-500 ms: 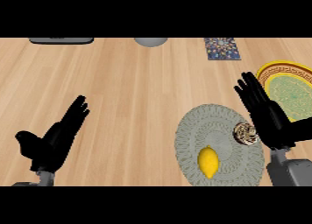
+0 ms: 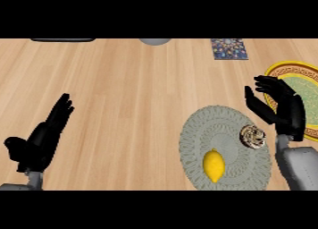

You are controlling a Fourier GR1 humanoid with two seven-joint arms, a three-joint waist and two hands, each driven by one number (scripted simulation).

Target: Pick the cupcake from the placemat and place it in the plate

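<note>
While my left hand (image 2: 39,138) rests open at lower left, I've got the lemon (image 2: 214,164) nearest, on the grey placemat (image 2: 201,134). The cupcake (image 2: 254,135) sits on that mat, just left of my right wrist. My right hand (image 2: 280,112) is empty, with relaxed fingers slightly bent. The plate (image 2: 297,67) lies just beyond it.

One cupcake (image 2: 253,135), one lemon (image 2: 214,164) and one placemat (image 2: 201,134), all lower right. One plate (image 2: 290,66) at the right edge. Two hands: left hand (image 2: 39,141), right hand (image 2: 283,109). Along the top edge, three oddments (all cut off by the frame): one patterned card (image 2: 229,48), one grey dome (image 2: 155,41), one dark slab (image 2: 63,40).
</note>
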